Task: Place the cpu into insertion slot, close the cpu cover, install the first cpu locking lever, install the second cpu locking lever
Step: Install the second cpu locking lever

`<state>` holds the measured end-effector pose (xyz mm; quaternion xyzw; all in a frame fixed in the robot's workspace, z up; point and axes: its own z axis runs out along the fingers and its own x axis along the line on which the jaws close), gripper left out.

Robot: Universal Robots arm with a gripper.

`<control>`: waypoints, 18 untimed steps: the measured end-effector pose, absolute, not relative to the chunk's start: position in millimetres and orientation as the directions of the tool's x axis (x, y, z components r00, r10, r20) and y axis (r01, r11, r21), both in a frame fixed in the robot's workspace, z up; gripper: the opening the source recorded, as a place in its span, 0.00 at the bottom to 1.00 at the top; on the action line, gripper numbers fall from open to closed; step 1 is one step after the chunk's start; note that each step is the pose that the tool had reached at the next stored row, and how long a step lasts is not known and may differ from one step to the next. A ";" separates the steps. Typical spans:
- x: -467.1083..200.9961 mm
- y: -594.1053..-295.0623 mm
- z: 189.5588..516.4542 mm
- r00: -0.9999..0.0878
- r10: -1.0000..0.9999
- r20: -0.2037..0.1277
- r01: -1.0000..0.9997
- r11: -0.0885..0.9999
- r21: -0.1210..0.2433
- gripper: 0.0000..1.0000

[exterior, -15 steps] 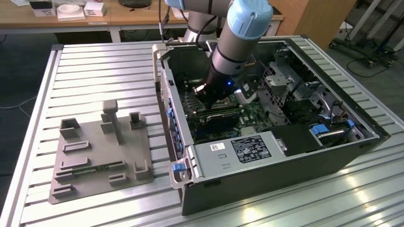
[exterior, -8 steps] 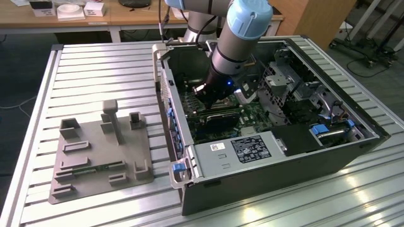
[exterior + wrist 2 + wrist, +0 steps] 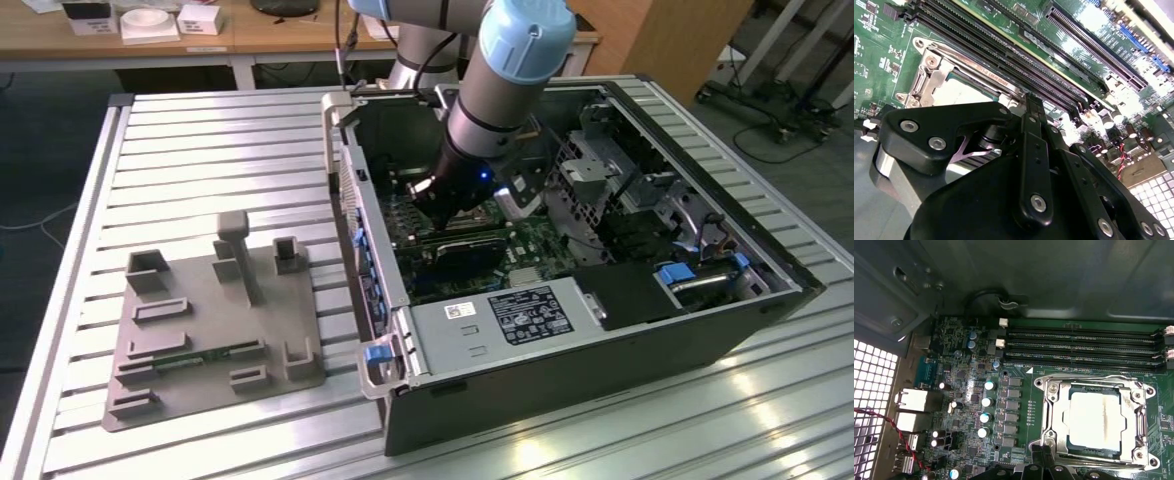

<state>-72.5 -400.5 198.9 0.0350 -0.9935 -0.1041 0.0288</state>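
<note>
The cpu [image 3: 1096,420] lies flat in the insertion slot [image 3: 1040,383], its pale metal top showing through the window of the cpu cover [image 3: 1054,412]. The cover sits down over it. A thin metal lever [image 3: 1079,376] runs along the socket's side nearest the memory slots. My gripper [image 3: 1044,455] is shut with nothing in it, its tips right at the socket's edge opposite those slots. In the second wrist view the gripper [image 3: 1032,102] reaches beside the cpu [image 3: 956,92]. In the exterior view the gripper [image 3: 447,210] is low inside the open computer case [image 3: 747,330].
Long black memory slots [image 3: 1084,347] run beside the socket. Upright capacitors [image 3: 986,402] and a red-black wire [image 3: 884,425] stand on the socket's other side. The case walls close in around the arm. A grey fixture plate [image 3: 214,320] lies on the slatted table at the exterior view's left.
</note>
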 end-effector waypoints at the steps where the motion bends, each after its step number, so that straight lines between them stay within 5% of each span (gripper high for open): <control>1: -72.5 -400.3 198.9 -0.996 -0.076 0.050 -0.064 0.976 0.209 0.10; 18: -72.5 -398.4 198.1 -0.996 -0.078 0.049 -0.066 0.976 0.209 0.10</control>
